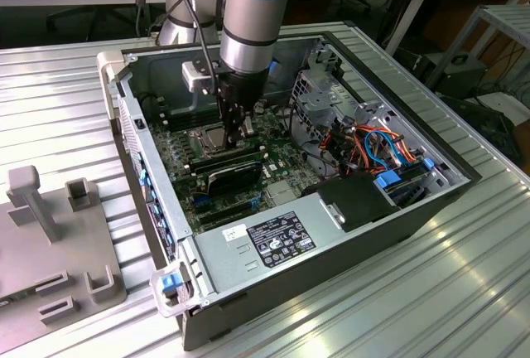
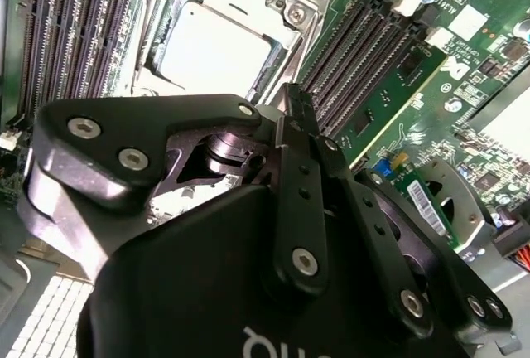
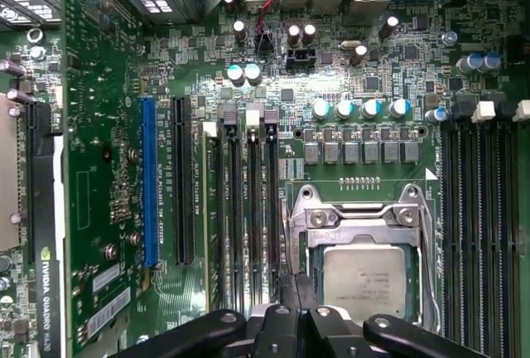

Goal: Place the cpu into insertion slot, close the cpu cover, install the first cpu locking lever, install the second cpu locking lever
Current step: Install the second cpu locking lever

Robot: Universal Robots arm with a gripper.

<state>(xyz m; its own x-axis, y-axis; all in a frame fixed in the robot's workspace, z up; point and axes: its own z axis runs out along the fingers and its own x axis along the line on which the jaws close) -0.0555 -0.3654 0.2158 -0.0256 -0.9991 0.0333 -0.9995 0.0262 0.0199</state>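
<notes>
- The green board (image 3: 364, 84) under the pincer (image 3: 291, 285) could get scratched or cracked if the arm pushes down too hard.
- The long black slots (image 3: 248, 209) stand just beside the pincer. A slip sideways could bump them.
- The cpu cover (image 3: 311, 265) lies flat around the cpu (image 3: 364, 279), just beside the pincer tips. If the tips catch its edge, it could bend or pop up.
- The cpu sits in the insertion slot (image 3: 362, 219) and shows through the cover's window. I think a hard knock could shift it and hurt the slot under it.
- The thin metal lever (image 3: 288, 234) runs along the cover's side, right at the pincer tips. It looks thin and springy, so it could slide off the tips and snap back.
- The pincer's two fingers are pressed together, and I see nothing held between them. The tips are low, next to the lever side of the cover. I cannot tell if they touch the lever.
</notes>
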